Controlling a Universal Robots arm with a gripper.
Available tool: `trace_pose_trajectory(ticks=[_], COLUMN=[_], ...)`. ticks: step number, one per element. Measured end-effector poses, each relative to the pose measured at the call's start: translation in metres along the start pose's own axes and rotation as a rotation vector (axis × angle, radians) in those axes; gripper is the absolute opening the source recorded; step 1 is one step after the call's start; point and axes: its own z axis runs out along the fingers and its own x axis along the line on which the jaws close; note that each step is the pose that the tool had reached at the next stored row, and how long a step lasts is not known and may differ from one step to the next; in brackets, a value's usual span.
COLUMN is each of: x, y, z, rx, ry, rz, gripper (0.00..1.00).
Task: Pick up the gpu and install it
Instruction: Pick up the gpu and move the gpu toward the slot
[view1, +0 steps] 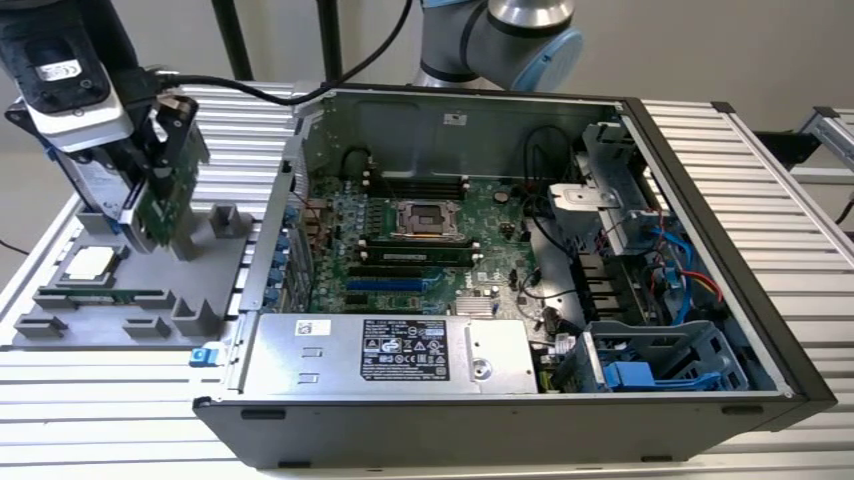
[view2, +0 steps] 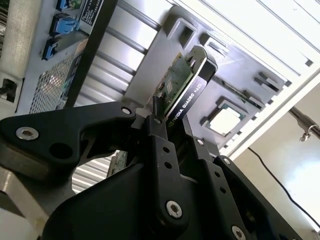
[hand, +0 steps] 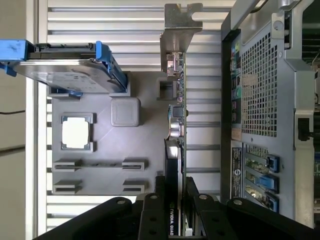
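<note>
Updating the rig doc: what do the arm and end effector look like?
The arm has silver-grey round joints with light blue caps. A black cable runs to a grey and black wrist housing. The end effector is matte black, with linked finger bars fixed by silver screws.
</note>
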Motion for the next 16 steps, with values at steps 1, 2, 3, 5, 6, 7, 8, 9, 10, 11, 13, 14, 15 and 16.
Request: trace_pose_trajectory(ticks=[1,2,3,5,6,7,8,9,10,11,13,14,15,16], x=[0.0,0.0,0.0,-0.0001,-0.0001,-0.0001,-0.0001,-0.0001,-0.0001,-0.0001,-0.0001,-0.0001,-0.0001,-0.0001], y=[0.0001,0.0001,0.0002,0.0003,0.0004,0.0004,0.0005,0.0006,0.0006,0.0007,0.0008,0.0009,0.001,0.0011], z=[-0.0008,-0.0017,-0.0026,-0.0045,-0.0054,-0.0062,-0.0071,-0.0081,-0.0092,-0.0102,-0.0123,-0.0133,-0.0144,-0.0153], rx=[0.0,0.0,-0.0001,0.0,0.0,-0.0001,0.0,-0.0001,-0.0001,-0.0001,0.0,0.0,0.0,-0.0001], ry=[-0.0001,0.0,-0.0001,0.0,-0.0001,-0.0001,-0.0001,0.0,-0.0001,-0.0001,0.0,0.0,0.0,-0.0001], rz=[0.0,0.0,0.0,0.0,0.0,0.0,0.0,0.0,0.0,0.0,0.0,0.0,0.0,0.0], gripper=[0.0,0.0,0.0,0.0,0.0,0.0,0.0,0.0,0.0,0.0,0.0,0.0,0.0,0.0])
